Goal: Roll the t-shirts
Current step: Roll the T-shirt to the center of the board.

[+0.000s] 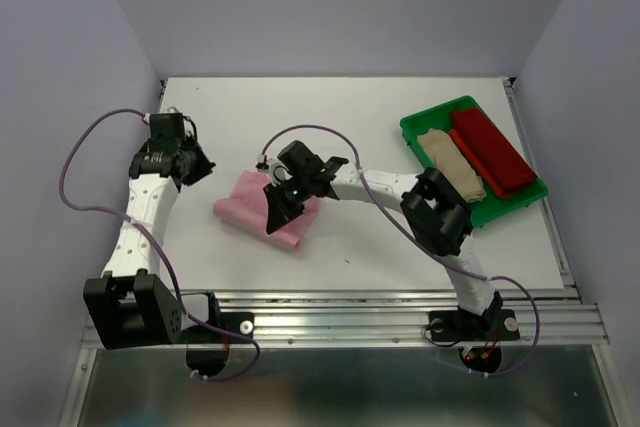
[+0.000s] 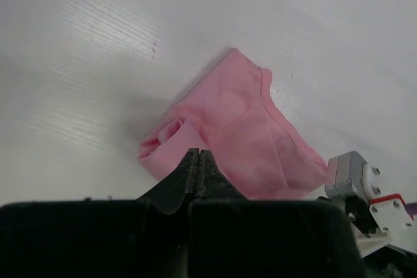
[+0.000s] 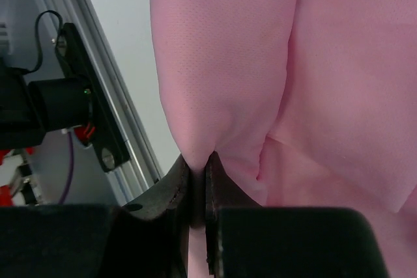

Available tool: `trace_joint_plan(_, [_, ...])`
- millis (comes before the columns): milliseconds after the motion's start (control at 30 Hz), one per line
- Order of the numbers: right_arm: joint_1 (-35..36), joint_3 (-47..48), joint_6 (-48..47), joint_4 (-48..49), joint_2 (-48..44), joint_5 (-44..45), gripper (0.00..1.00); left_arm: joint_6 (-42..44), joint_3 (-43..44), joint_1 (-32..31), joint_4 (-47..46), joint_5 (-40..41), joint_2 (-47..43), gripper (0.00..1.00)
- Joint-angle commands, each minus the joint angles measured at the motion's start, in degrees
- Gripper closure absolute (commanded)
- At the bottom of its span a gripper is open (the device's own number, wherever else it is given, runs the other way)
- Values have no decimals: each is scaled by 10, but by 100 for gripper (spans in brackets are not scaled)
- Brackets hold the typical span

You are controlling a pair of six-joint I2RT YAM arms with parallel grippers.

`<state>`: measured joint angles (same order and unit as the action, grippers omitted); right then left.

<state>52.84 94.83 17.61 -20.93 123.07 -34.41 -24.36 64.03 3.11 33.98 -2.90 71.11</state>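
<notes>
Spreading widest, the desk (image 1: 350, 247): a white top is carrying everything, and its near edge is running under the arm bases.
Green tray (image 1: 505, 209): it is sitting at an angle near the desk's far right corner. The elbow of the right arm (image 1: 440, 212) is hiding part of its near left side.
Pink t-shirt (image 1: 240, 209): it is lying left of centre on the desk, folded into a broad piece, with only its near edge rolled up. In the left wrist view one end is curling into a small roll. From above, the right half is being covered by the black wrist. The right wrist view is cutting off its edges, so the full outline is not showing there.
Dark red t-shirt (image 1: 492, 152): it is lying rolled along the tray's right side, touching its neighbour.
Beige t-shirt (image 1: 455, 165): it is lying rolled just left of the red one, inside the same tray.
Right pincer (image 3: 197, 180): the jaws are standing almost together, pinching a fold of the pink cloth.
Left pincer (image 2: 199, 161): the jaws are pressing tight together, holding nothing. It is hovering over bare desk, left of the pink t-shirt and apart from it. From above, its tips are hard to pick out against the black body.
</notes>
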Motion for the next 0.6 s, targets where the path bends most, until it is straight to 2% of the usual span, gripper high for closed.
trace_joint_plan(0, [-14, 33, 47, 1, 30, -125, 99, 14, -20, 4, -12, -12, -14, 100])
trace_joint_plan(267, [-32, 54, 83, 14, 69, -224, 99, 25, -45, 3, -14, -31, -12, 100])
trace_joint_plan(567, [-66, 77, 112, 18, 96, -258, 99, 31, -68, -3, -16, -51, -22, 100])
